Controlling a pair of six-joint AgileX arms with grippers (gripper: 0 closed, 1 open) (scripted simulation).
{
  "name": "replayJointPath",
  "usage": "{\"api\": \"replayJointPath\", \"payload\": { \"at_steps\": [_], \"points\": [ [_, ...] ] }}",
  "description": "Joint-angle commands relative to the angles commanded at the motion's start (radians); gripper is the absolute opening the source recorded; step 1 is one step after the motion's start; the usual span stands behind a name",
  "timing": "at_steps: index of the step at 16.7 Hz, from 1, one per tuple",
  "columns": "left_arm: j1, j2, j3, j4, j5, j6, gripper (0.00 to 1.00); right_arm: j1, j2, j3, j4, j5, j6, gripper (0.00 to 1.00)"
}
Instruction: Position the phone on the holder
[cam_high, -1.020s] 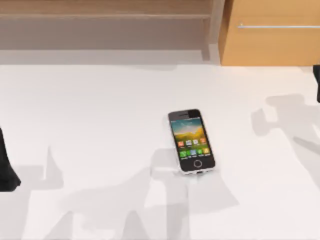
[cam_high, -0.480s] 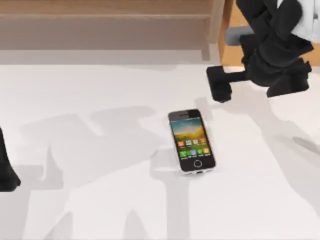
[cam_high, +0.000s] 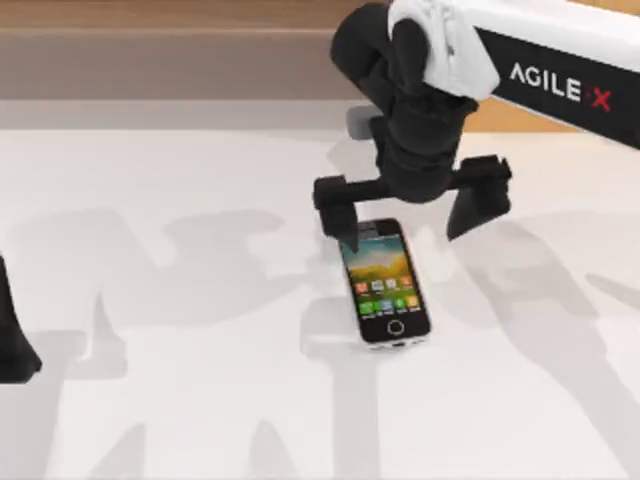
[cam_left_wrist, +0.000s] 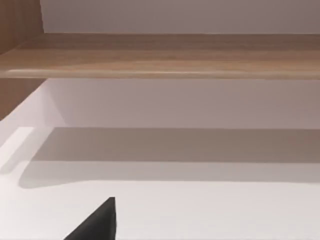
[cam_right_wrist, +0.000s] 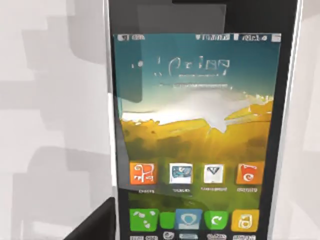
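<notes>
one black-faced, silver-rimmed smartphone (cam_high: 385, 283) w/ lit orange-yellow screen lies flat on white counter (cam_high: 180, 330), right end effector (cam_high: 410, 213) spread open above it.

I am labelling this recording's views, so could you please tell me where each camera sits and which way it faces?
Top view: above the table, looking down on the white tabletop and the small black-faced, silver-rimmed smartphone; the right gripper hangs open over its top end, the left arm is parked at the left edge.
Left wrist view: low, facing a wooden shelf; one dark fingertip shows.
Right wrist view: close above the smartphone, facing down; one dark fingertip shows.
Shared: the smartphone, in the top and right wrist views.
</notes>
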Motion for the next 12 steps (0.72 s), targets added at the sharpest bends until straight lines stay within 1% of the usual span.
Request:
{"api": "replayJointPath", "payload": {
  "at_steps": [4, 10, 12],
  "points": [
    [0.0, 0.0, 0.0, 0.0, 0.0, 0.0, 1.0, 0.029, 0.036, 0.06, -0.038, -0.006, 0.033, 1.0],
    [0.0, 0.0, 0.0, 0.0, 0.0, 0.0, 1.0, 0.025, 0.035, 0.054, -0.033, -0.005, 0.031, 1.0],
    [0.0, 0.0, 0.0, 0.0, 0.0, 0.0, 1.0, 0.027, 0.049, 0.024, 0.003, -0.006, 0.031, 1.0]
  ]
}}
